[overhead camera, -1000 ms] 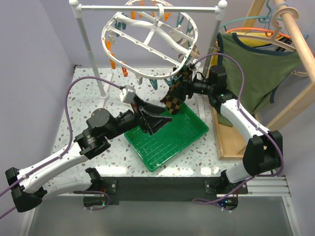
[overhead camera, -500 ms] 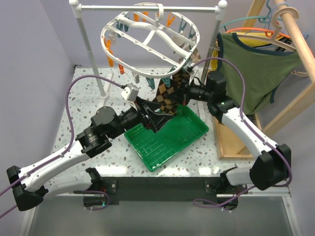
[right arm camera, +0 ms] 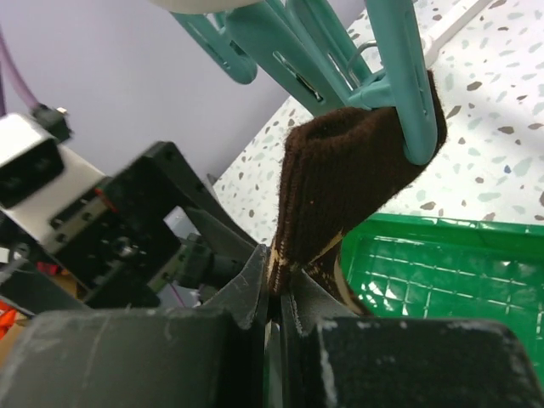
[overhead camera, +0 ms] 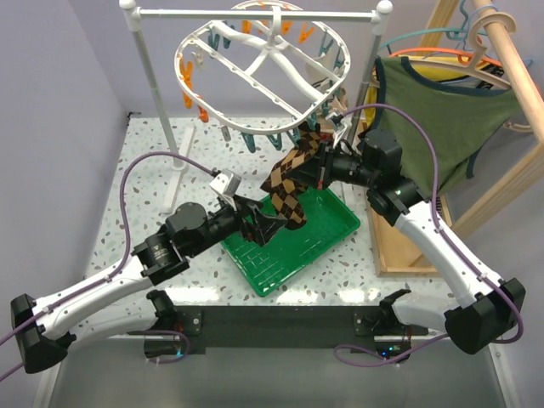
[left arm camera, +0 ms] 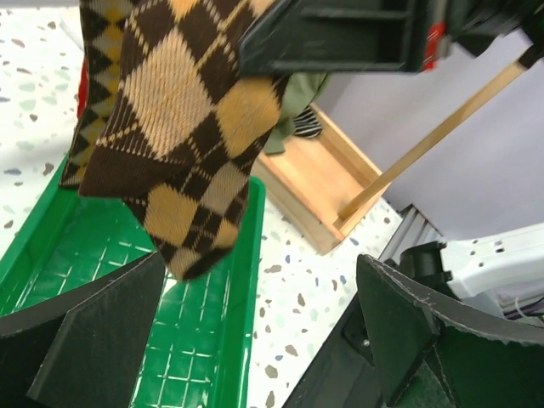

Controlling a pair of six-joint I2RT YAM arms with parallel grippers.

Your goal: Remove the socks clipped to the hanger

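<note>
Sock gripped at the cuff
Your left gripper (left arm camera: pixel 255 331) is hovering, jaws spread, below the sock (overhead camera: pixel 287 183) dangling above the tray (overhead camera: pixel 333 223); your right gripper (right arm camera: pixel 276 293) is clenching its soft, dark cuff just below the hanger's (overhead camera: pixel 182 66) peg (right arm camera: pixel 410 85).

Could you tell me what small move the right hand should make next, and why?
Probably pull the right hand down and away from the teal clothespin: that hand is shut on the checkered sock just under the pin, which pinches the cuff. The open left hand sits below, over the green tray.
</note>
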